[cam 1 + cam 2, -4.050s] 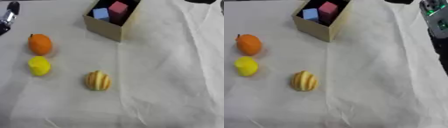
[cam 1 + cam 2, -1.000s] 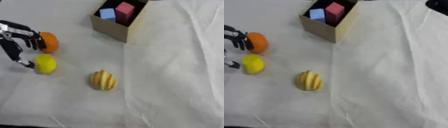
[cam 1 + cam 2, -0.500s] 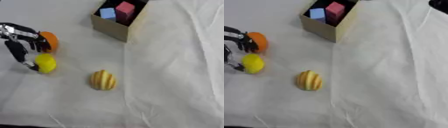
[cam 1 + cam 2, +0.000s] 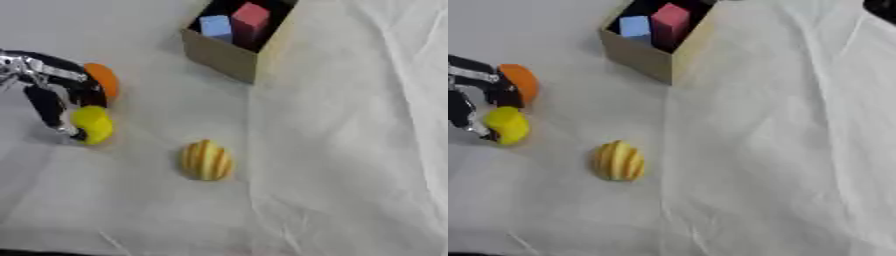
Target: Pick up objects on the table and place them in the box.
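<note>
The yellow object (image 4: 93,124) is between the still-open fingers of the left robot hand (image 4: 54,89), just beside the orange fruit (image 4: 103,81). A striped yellow object (image 4: 207,160) is seen on the tabletop (image 4: 350,150), well apart from the box (image 4: 236,35).

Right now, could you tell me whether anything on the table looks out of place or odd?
Nothing stands out. The box sits upright with blue and red blocks inside, the fruits lie intact on the wrinkled cloth, and the left robot hand is at the yellow fruit.

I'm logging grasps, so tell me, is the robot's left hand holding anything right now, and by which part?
The left hand has its fingers and thumb open around the small yellow rounded object, not yet gripping it. It is not lifted off the white cloth.
</note>
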